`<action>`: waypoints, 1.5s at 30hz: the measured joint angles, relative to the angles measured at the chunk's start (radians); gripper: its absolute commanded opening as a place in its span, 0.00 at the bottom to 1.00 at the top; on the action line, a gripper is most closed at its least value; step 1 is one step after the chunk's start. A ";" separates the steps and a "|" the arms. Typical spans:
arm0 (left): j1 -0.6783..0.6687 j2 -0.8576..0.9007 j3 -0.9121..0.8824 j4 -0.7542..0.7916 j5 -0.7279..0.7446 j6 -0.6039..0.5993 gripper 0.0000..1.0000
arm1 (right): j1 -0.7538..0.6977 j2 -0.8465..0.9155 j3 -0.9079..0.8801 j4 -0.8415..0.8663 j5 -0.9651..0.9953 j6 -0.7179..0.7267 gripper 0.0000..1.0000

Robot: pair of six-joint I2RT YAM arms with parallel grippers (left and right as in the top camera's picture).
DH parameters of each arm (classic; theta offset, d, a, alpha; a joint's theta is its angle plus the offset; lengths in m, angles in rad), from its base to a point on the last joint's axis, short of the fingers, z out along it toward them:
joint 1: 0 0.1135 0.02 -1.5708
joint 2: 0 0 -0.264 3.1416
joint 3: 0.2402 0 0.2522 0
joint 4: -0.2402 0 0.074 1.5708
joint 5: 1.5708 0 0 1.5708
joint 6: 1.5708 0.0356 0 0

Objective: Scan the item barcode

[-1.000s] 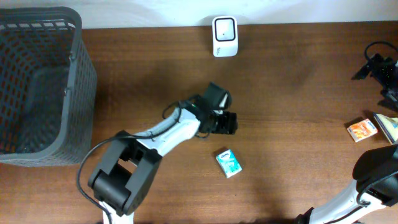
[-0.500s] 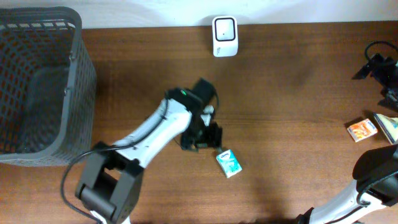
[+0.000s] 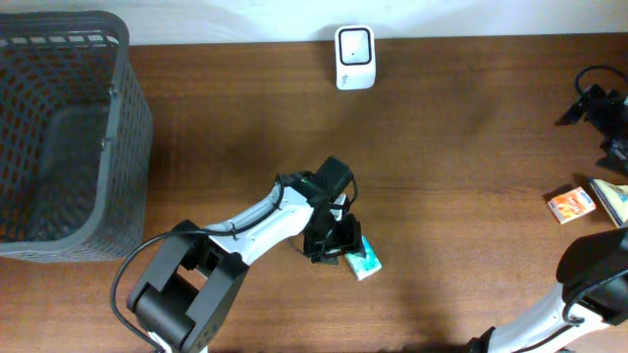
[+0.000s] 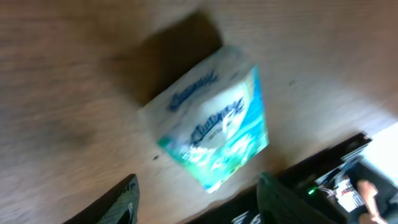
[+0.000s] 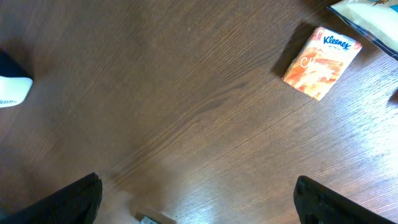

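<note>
orange tissue pack point(image 5: 321, 62) — "kleenex" in blue on its top face. green-and-white tissue pack point(image 4: 214, 127) — blue script, too blurred to read.

This looks like a mock shop checkout laid out on a robot test bench. A brown wooden table point(image 3: 461, 147) stands against a plain white wall point(image 3: 245, 18). A small white barcode scanner point(image 3: 354, 44) stands at 12 o'clock and a grey plastic shopping basket point(image 3: 132, 147) at 9 o'clock. Small retail goods lie about: a teal tissue pack point(image 3: 365, 259) near 6 o'clock, an orange Kleenex pack point(image 3: 571, 204) at 3 o'clock. A robot arm point(image 3: 260, 224) reaches in from 7 o'clock.
</note>
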State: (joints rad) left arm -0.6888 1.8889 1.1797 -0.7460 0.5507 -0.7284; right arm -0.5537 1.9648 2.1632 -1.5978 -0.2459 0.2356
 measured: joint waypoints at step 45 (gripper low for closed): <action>-0.021 0.071 -0.007 0.254 -0.030 -0.084 0.00 | 0.000 0.000 0.000 0.000 0.000 0.000 0.98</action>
State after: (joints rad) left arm -0.7094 1.9598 1.1728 -0.4919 0.5205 -0.8127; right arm -0.5537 1.9648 2.1632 -1.5978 -0.2459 0.2356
